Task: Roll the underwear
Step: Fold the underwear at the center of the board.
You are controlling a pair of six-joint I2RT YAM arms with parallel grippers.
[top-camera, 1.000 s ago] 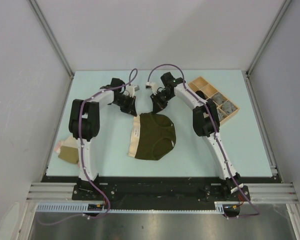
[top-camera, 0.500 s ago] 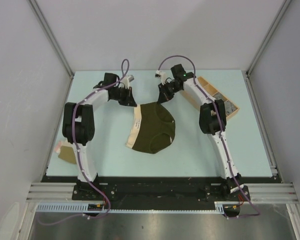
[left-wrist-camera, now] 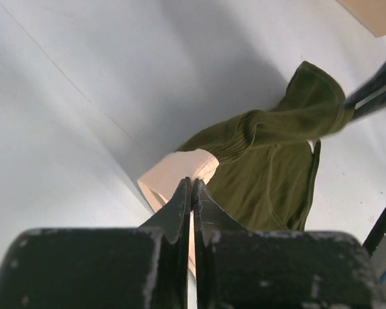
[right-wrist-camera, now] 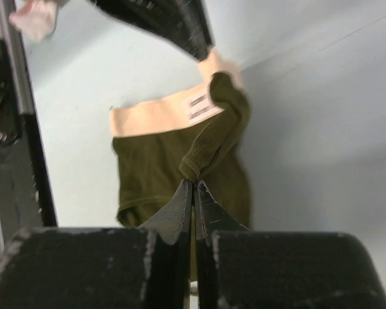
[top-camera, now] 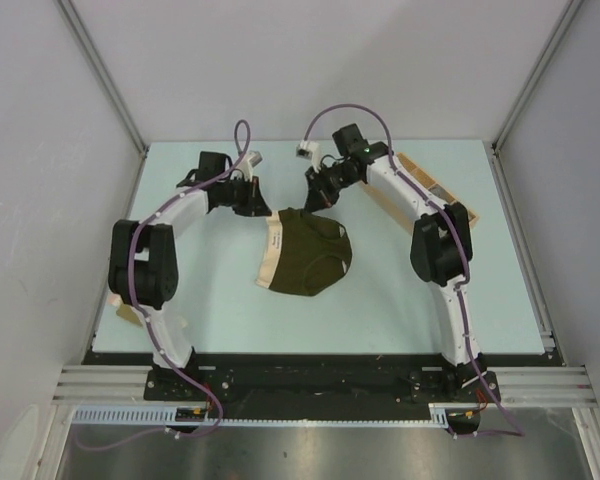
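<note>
— How do you reckon the underwear (top-camera: 310,262) handles?

— Light and limp, I'd say. It's soft olive knit with a beige waistband (top-camera: 271,256), so it sags wherever nothing holds it. It isn't fragile or slippery, but the stretch means it will bunch if the pull is uneven.

— Where is it?

— Mid-table (top-camera: 210,270), between the two arms. The near part lies flat and the far edge is lifted off the surface.

— And the grip?

— The left gripper (left-wrist-camera: 192,187) is pinched tight on the waistband's far corner. The right gripper (right-wrist-camera: 193,185) is clamped on the olive cloth at the other far corner. The fabric hangs in a slack fold between them.

— Good places to hold?

— For a roll, probably yes. Two corners of one edge keep that edge straight. A single pinch in the middle would likely let it fold on itself.

— Arm poses?

— Both arms reach well forward with elbows bowed outward. The wrists are turned in towards each other, and the fingers angle down onto the far edge.
</note>
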